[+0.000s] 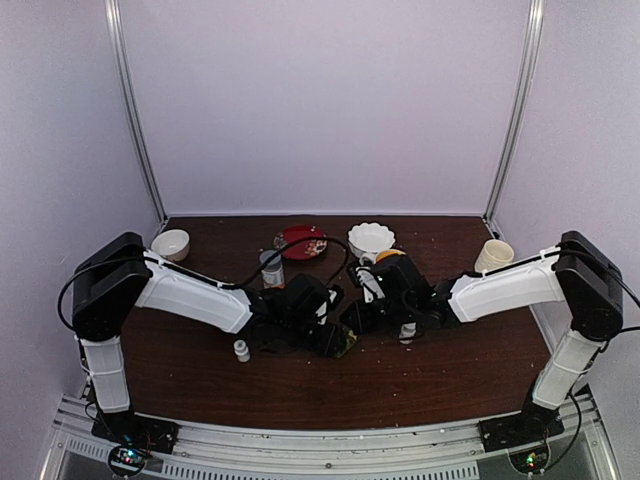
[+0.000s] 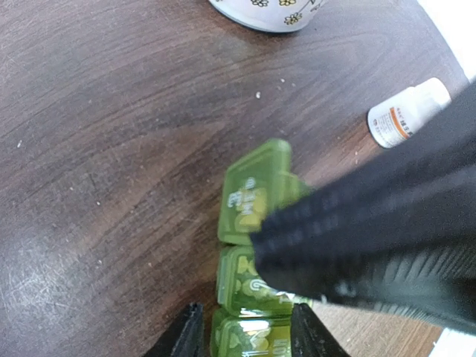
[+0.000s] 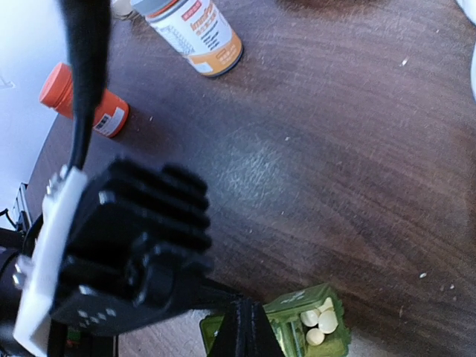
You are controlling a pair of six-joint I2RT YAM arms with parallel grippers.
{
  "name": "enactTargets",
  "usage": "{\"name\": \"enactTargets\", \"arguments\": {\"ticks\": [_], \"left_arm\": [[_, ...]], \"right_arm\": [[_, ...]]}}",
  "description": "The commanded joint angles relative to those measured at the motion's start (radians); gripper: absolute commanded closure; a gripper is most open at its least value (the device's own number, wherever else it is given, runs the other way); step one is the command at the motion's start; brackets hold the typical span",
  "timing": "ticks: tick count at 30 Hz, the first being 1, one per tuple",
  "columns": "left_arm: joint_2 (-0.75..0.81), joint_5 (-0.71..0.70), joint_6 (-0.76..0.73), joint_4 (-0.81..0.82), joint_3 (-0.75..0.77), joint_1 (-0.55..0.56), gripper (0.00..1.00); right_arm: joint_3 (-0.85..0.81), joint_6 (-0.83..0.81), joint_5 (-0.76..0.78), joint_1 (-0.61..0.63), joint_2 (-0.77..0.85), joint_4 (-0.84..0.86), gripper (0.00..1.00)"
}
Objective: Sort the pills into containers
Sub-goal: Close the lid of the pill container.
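The green pill box [image 1: 341, 343] lies at the table's middle, between both grippers. In the left wrist view the pill box [image 2: 253, 197] runs lengthwise with its far end lid tilted up. My left gripper [image 2: 247, 336] has a finger on each long side of the box and grips it. In the right wrist view one end compartment of the pill box [image 3: 301, 301] is open and holds about four white pills [image 3: 321, 321]. My right gripper [image 3: 249, 333] is shut, its tips together over the box beside that compartment. Whether a pill is between the tips is hidden.
A patterned mug [image 2: 268, 9] and a white bottle [image 2: 407, 111] stand beyond the box. An orange bottle [image 3: 85, 100] and an orange-labelled bottle [image 3: 197, 30] lie further off. A white bowl [image 1: 170, 243], a red plate [image 1: 301, 240], a scalloped bowl [image 1: 371, 238] and a cup [image 1: 493, 255] line the back.
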State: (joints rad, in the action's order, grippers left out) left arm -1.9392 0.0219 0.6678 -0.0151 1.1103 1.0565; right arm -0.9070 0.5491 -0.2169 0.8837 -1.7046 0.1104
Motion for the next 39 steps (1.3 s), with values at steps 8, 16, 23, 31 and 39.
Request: {"name": "enactTargets", "arguments": {"ticks": [8, 16, 23, 31, 39], "left_arm": [[-0.022, 0.017, 0.004, 0.009, -0.027, -0.017, 0.60], [-0.029, 0.027, -0.001, 0.009, -0.021, -0.017, 0.62], [-0.039, 0.041, -0.006, 0.009, -0.009, -0.016, 0.62], [-0.040, 0.044, -0.010, 0.009, -0.009, -0.017, 0.62], [-0.046, 0.041, -0.001, 0.009, -0.009, -0.018, 0.79]], "right_arm": [[0.106, 0.015, -0.004, -0.006, 0.065, -0.001, 1.00], [0.119, 0.000, 0.024, -0.007, 0.132, -0.020, 1.00], [0.057, -0.018, 0.060, -0.011, 0.131, -0.052, 1.00], [0.009, -0.027, 0.083, -0.012, 0.052, -0.086, 1.00], [0.088, -0.010, 0.061, -0.012, 0.025, -0.035, 1.00]]}}
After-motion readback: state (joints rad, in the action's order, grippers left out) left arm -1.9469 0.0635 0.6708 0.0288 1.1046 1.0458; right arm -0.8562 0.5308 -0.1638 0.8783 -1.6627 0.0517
